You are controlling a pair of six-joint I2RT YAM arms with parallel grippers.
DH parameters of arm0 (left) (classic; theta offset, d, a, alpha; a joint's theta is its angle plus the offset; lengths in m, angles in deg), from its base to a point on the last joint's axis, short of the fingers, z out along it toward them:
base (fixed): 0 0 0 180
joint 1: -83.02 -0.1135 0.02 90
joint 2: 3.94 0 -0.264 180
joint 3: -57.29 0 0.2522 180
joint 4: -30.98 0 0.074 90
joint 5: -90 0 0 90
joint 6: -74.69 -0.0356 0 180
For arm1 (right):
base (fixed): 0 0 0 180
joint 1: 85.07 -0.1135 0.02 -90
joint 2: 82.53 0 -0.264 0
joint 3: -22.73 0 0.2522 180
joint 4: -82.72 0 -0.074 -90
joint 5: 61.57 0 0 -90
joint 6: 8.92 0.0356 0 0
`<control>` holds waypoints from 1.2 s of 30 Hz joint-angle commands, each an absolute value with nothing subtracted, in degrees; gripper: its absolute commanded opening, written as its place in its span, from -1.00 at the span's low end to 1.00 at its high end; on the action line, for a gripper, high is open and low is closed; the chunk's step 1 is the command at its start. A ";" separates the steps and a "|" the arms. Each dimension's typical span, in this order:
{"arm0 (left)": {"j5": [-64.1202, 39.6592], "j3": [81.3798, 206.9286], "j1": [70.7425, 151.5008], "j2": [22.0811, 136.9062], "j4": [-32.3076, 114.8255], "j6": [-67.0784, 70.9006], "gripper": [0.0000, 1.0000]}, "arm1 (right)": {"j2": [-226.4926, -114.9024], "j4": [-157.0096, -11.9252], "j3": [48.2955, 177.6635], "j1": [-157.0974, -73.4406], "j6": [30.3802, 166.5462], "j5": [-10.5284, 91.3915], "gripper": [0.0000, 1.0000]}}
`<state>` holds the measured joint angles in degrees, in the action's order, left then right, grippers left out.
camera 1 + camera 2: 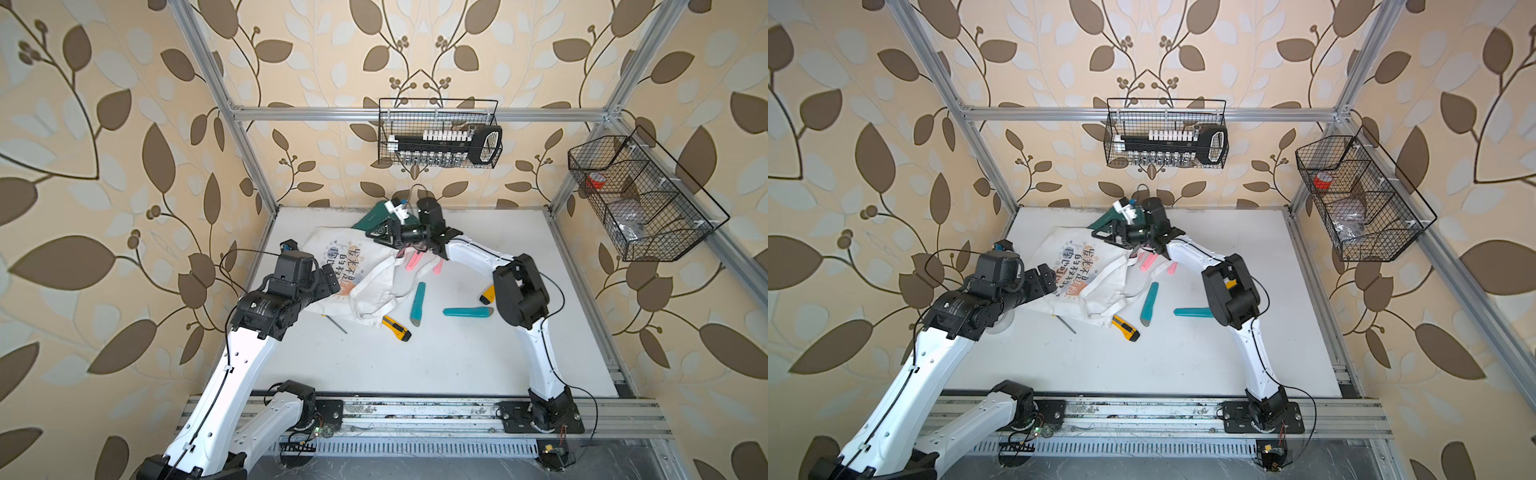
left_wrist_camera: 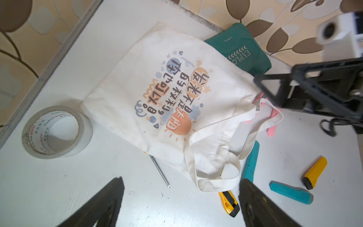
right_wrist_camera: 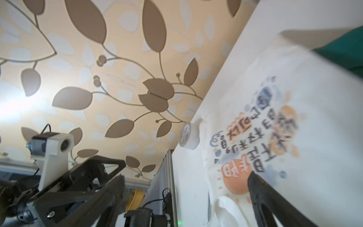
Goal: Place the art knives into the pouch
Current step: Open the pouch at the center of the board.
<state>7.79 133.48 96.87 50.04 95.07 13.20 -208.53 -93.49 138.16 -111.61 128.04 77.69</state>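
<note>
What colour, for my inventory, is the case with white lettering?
Dark green case; clearest in the left wrist view.

Tape roll (image 2: 38, 135), green case (image 2: 241, 53) (lettered).

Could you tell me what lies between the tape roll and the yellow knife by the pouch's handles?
A thin metal rod lies between the tape roll and that yellow knife, beside the pouch's edge, seen in the left wrist view.

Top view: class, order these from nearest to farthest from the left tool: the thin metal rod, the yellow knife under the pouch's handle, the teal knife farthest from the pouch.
1. The thin metal rod, close by the left tool, at the near edge of the pouch.
2. The yellow knife, further right, by the handles.
3. The teal knife, farthest right.
</note>
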 commanded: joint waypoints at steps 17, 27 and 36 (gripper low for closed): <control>14.67 149.11 117.93 92.31 91.33 10.24 0.71 | -167.32 -68.35 105.01 -99.28 109.74 44.42 0.90; 15.63 161.31 117.95 105.43 92.74 10.14 0.68 | -168.36 -70.22 101.22 -97.78 108.69 47.03 0.89; 15.32 166.74 115.00 108.64 92.14 10.80 0.67 | -168.31 -71.32 100.13 -97.20 107.67 47.94 0.89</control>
